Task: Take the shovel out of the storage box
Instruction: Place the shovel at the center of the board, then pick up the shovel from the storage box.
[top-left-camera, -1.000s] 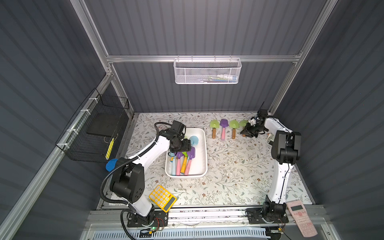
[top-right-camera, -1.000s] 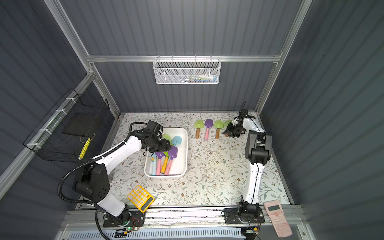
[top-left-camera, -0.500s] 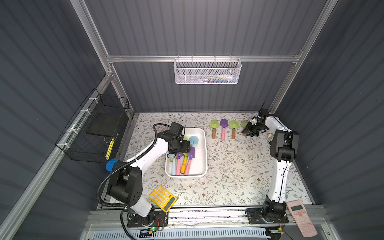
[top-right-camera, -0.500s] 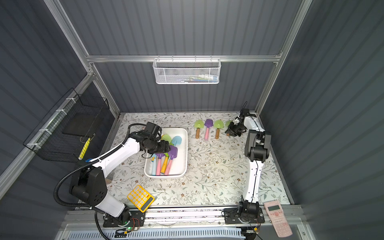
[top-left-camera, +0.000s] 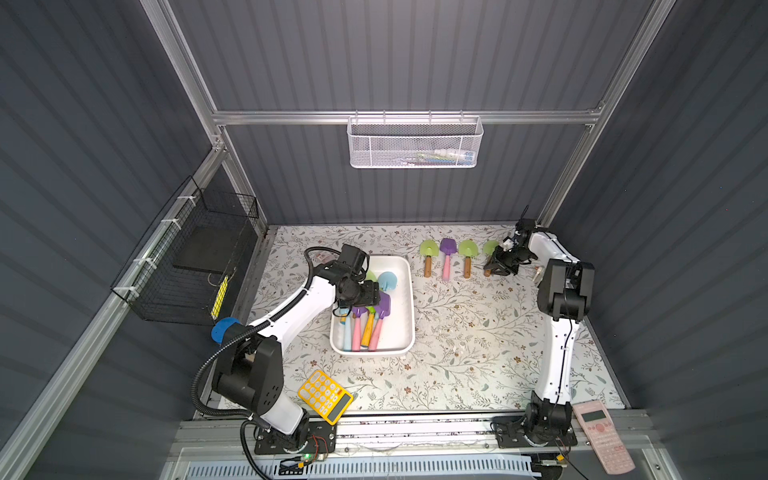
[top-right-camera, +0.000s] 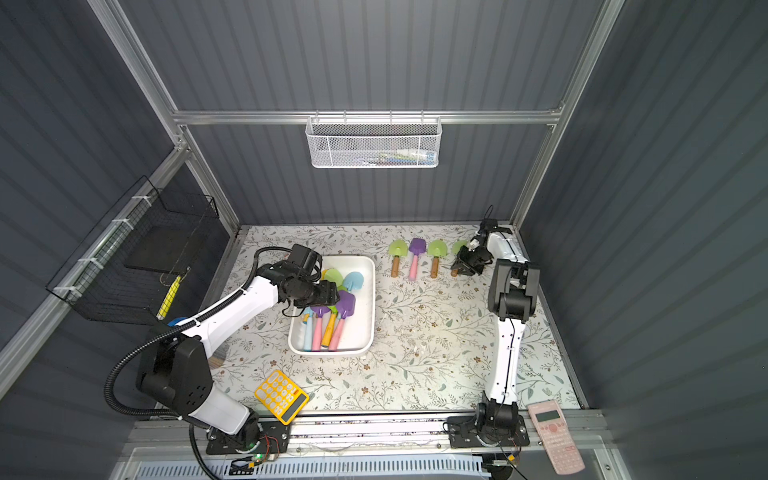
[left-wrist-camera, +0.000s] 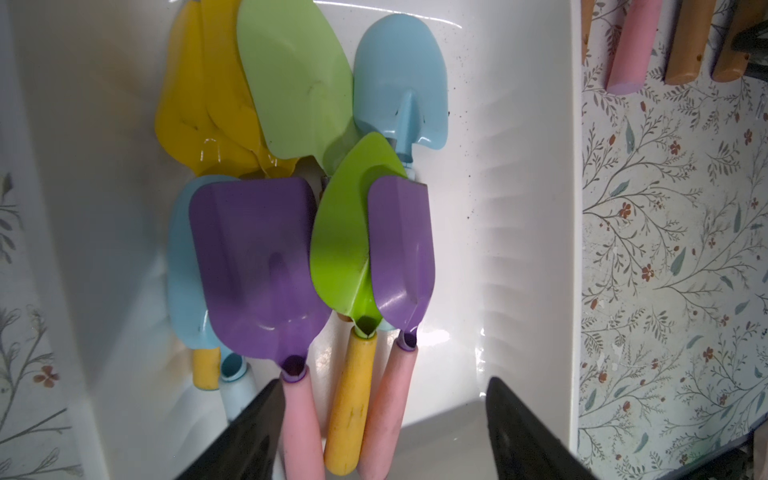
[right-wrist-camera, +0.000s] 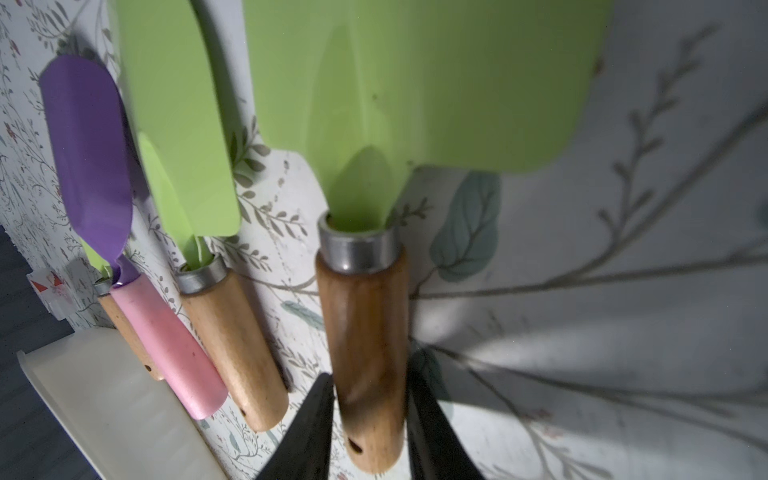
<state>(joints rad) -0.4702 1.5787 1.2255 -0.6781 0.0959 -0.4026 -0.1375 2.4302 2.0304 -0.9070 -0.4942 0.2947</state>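
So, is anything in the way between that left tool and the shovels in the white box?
Nothing visible does. The left tool hangs open just above the pink and yellow handles of the shovels piled in the storage box, with no lid or other object between.

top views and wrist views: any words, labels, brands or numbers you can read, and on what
No text is readable anywhere.
yellow calculator: key marks too small.
pink calculator: keys and display too small.
tube in the white mesh basket: print blurred.
white tag with red marks, right wrist view: blurred.
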